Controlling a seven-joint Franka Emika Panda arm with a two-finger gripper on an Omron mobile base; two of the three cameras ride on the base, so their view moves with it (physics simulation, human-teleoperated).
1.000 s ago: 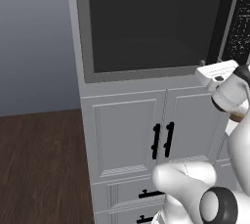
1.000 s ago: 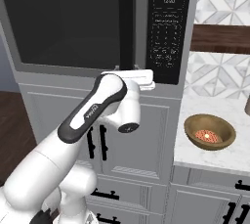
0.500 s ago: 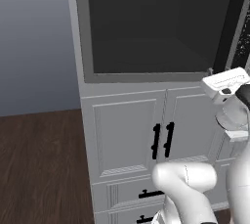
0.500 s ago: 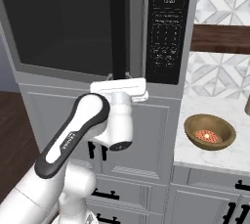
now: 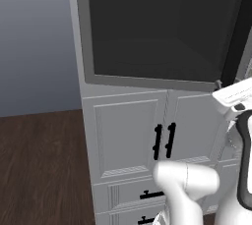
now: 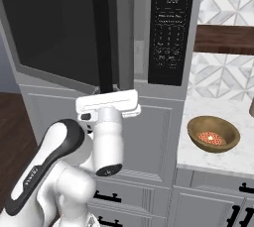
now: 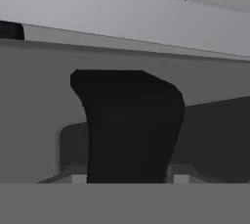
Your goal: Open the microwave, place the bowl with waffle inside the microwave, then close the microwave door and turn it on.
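There was one large grey-cased microwave (image 6: pixel 149 32), with one wide grey-framed door of dark glass (image 5: pixel 157 35) at 12 o'clock in the left base view. The door carried one tall black vertical bar handle (image 6: pixel 103 32). One black control strip with a small display and keypad (image 6: pixel 171 28) sat at 1 o'clock in the right base view. One round brown wooden bowl holding a reddish round piece (image 6: pixel 213 134) stood at 4 o'clock there, on one white countertop (image 6: pixel 198 156). Under the microwave, two short black vertical cabinet handles (image 5: pixel 164 140) were side by side, and two black drawer pulls (image 5: pixel 147 195) lay below them at 6 o'clock.
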